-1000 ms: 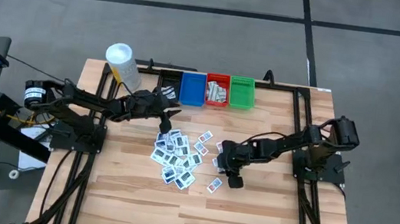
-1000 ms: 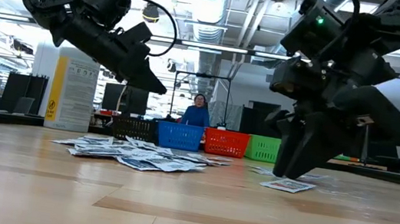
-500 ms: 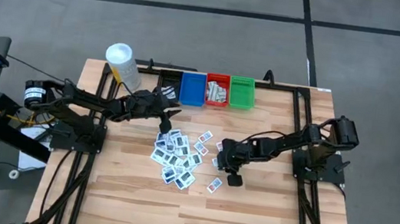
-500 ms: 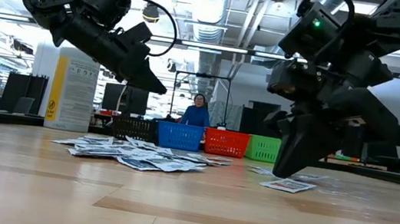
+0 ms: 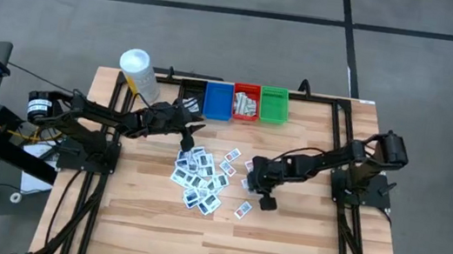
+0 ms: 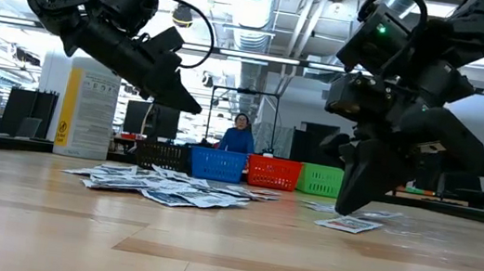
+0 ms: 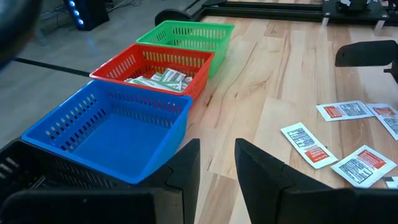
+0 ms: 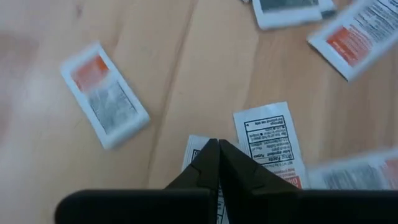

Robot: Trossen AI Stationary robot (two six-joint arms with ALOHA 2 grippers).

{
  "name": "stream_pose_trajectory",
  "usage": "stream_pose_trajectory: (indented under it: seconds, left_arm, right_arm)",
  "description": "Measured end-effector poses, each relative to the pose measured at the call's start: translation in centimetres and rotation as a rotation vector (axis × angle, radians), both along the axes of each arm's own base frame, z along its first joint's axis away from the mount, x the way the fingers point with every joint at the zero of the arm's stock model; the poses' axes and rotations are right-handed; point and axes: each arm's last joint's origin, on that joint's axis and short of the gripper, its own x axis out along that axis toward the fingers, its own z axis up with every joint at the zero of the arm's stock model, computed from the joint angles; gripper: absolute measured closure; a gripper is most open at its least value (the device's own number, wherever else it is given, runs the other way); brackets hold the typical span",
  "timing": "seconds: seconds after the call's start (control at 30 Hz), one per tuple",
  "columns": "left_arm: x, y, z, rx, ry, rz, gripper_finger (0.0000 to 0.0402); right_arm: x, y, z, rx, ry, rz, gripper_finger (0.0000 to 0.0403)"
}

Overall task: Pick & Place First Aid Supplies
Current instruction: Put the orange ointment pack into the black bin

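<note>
The first aid supplies [image 5: 201,176] lie as a loose heap of small white packets at the table's middle, with strays near its right side [image 5: 244,209]. My right gripper [image 5: 250,183] slants down at the heap's right edge, shut, with a white packet [image 8: 194,149] at its tips. My left gripper [image 5: 194,124] hangs open above the table just in front of the black bin [image 5: 191,98], nothing between its fingers [image 7: 186,165]. My right gripper's shut fingers [image 8: 205,160] meet at the upper edge of a white packet with dark print [image 8: 193,144], coming slanting down from the table's right. The fingers cover most of the packet. I cannot tell if it is lifted clear of the table.
Four small bins stand in a row at the far edge: black, blue [image 5: 219,100], red [image 5: 245,102] with packets in it, and green [image 5: 273,104]. A white cylinder with a yellow stripe [image 5: 138,76] stands at the far left. A person shows beyond the table [image 6: 238,135].
My right gripper has shut its fingers at the heap's right edge; the gap seen in the low view a second ago is gone.
</note>
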Motion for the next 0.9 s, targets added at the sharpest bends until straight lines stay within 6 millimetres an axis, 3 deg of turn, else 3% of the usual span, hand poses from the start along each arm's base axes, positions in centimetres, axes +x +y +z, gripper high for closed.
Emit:
stream_pose_trajectory:
  seconds: [0.2, 0.4, 0.6, 0.9]
  left_arm:
    - [0.0, 0.0, 0.0, 0.0, -0.002, 0.0, 0.03]
    - [-0.1, 0.0, -0.1, 0.0, 0.0, 0.0, 0.03]
    - [-0.1, 0.0, -0.1, 0.0, 0.0, -0.001, 0.03]
    - [0.0, -0.3, -0.1, 0.0, 0.0, -0.011, 0.03]
  right_arm:
    - [-0.8, 0.3, 3.6, -0.037, -0.112, 0.022, 0.0402]
    - [-2.1, 0.4, 4.9, -0.069, -0.081, -0.037, 0.0401]
    - [-2.8, 0.2, 4.1, 0.015, 0.053, -0.215, 0.0385]
    - [-2.2, 0.3, 1.4, 0.05, 0.17, -0.328, 0.0332]
